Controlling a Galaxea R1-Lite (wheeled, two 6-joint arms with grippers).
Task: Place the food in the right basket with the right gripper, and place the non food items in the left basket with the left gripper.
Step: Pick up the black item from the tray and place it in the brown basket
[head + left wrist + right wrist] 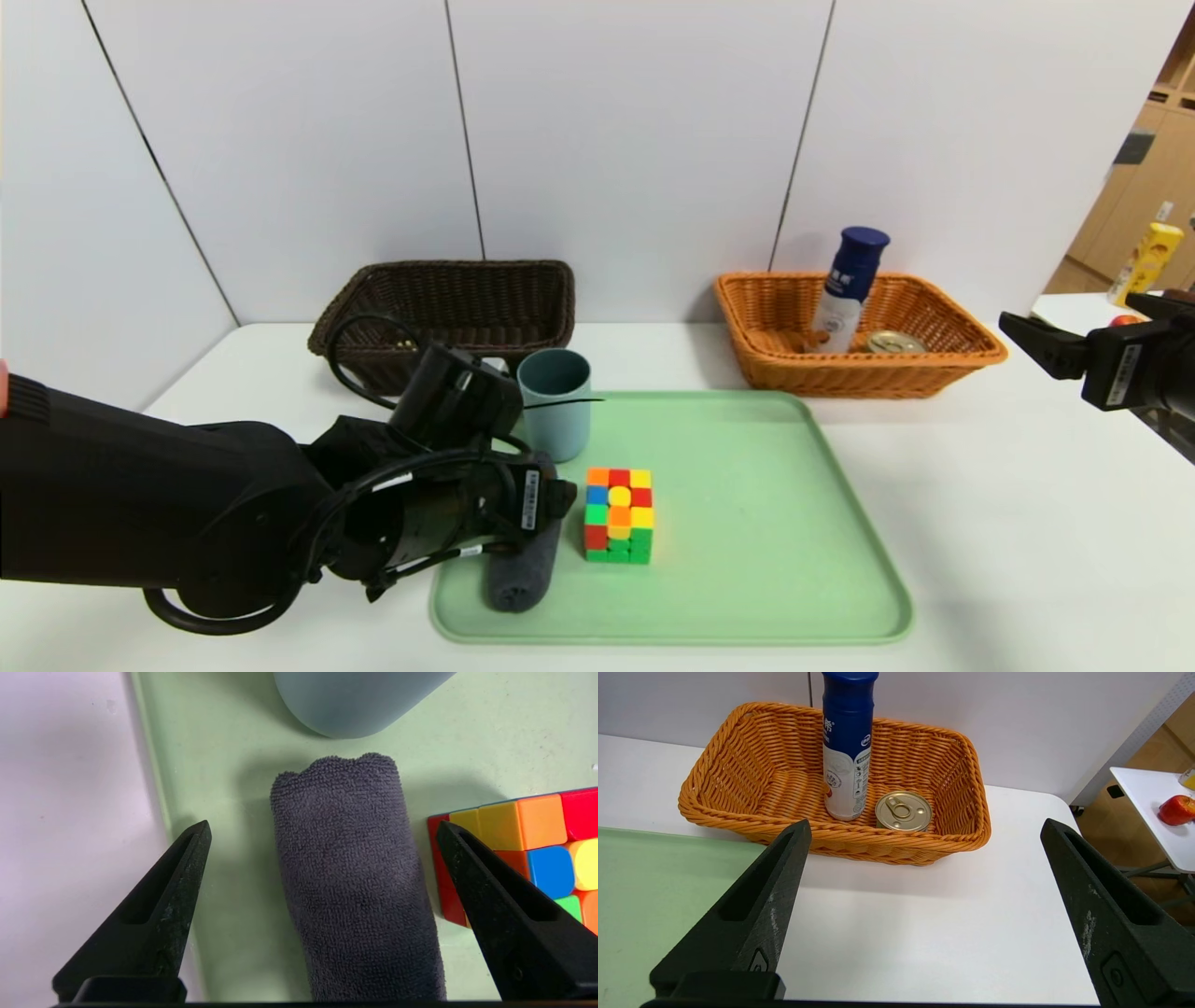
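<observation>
On the green tray (766, 523) lie a dark grey rolled towel (523, 579), a blue-grey cup (555, 401) and a multicoloured puzzle cube (618, 513). My left gripper (323, 826) hangs open over the towel (350, 882), one finger on each side and apart from it. One fingertip is close to the cube (537, 849). The dark brown left basket (448, 299) stands behind the cup. The orange-tan right basket (859, 373) holds the white bottle (848, 289) and the tin (894, 343). My right gripper (1064, 322) hovers open and empty at the far right.
The white table (1008, 523) ends at a wall just behind both baskets. Past its right edge stands a side table with a red apple (1176, 809) and a yellow box (1148, 261). My left arm covers the table's front left.
</observation>
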